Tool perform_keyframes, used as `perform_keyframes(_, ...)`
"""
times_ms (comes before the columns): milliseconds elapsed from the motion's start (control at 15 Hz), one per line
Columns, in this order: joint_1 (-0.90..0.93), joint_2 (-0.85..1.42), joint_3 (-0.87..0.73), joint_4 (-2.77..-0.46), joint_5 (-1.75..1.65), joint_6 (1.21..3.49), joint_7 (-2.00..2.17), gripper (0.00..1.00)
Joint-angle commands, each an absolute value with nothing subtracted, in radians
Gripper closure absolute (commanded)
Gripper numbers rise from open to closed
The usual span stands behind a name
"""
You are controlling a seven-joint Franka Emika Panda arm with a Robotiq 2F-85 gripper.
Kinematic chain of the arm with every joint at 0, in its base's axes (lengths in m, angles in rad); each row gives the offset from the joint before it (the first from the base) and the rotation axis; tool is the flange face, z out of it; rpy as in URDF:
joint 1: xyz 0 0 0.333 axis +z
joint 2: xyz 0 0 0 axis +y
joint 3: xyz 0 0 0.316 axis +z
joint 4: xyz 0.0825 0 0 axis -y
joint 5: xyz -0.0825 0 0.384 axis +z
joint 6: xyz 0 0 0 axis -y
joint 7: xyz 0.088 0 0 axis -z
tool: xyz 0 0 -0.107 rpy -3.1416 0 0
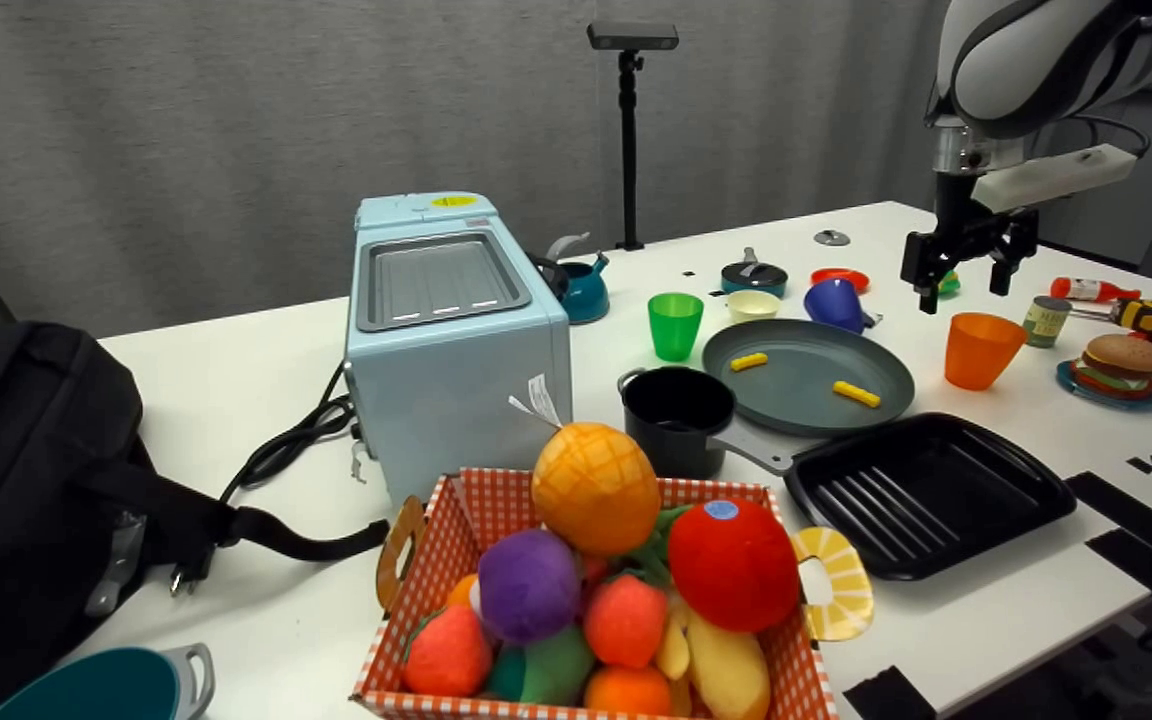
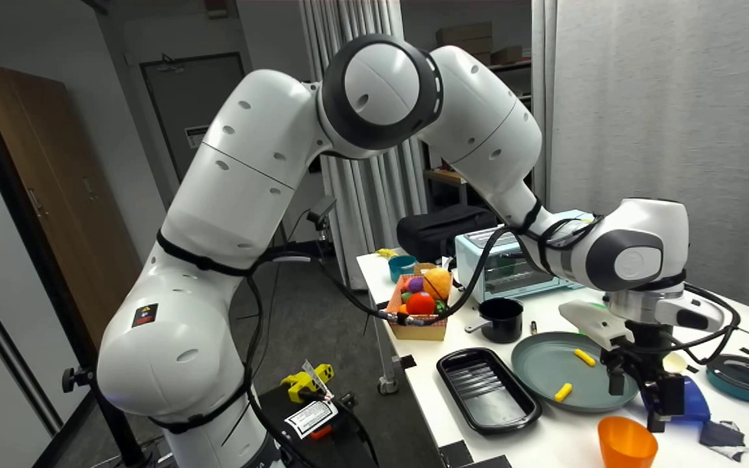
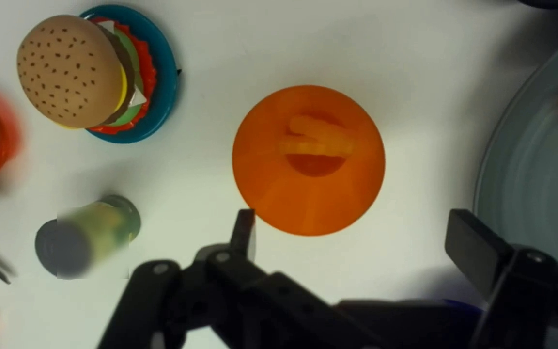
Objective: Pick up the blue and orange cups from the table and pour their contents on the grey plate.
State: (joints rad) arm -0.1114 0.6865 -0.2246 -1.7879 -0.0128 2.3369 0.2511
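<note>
I have the white table (image 1: 226,350) laid out before me, carrying a pale-blue oven (image 1: 461,400) and, smaller, a checkered basket (image 1: 489,495) heaped with play food (image 1: 733,565). Next down, the grey plate (image 1: 786,395) lies flat on the table. My hand (image 1: 964,290) hangs above the table, near the plate, its fingers (image 3: 477,252) spread well apart. The orange cup (image 1: 981,352) stands upright on the table, near the plate but apart from it (my wrist view looks down into it, just past one fingertip). The blue cup (image 1: 836,305) is tipped over just beside the plate's rim; from here I can't tell whether they touch. Smallest are the yellow bits (image 1: 856,394): two lie well apart from each other on the plate, and I can make out more bits at the bottom of the orange cup.
</note>
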Motion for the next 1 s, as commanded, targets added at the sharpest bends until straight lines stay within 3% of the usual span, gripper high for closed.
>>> perform_keyframes(0,-0.128,0.678,-0.224,-1.811,-0.019,2.364,0.241,0.00)
perform_keyframes(933,-0.190,0.746,-0.245,-1.739,-0.023,2.318,0.190,0.00)
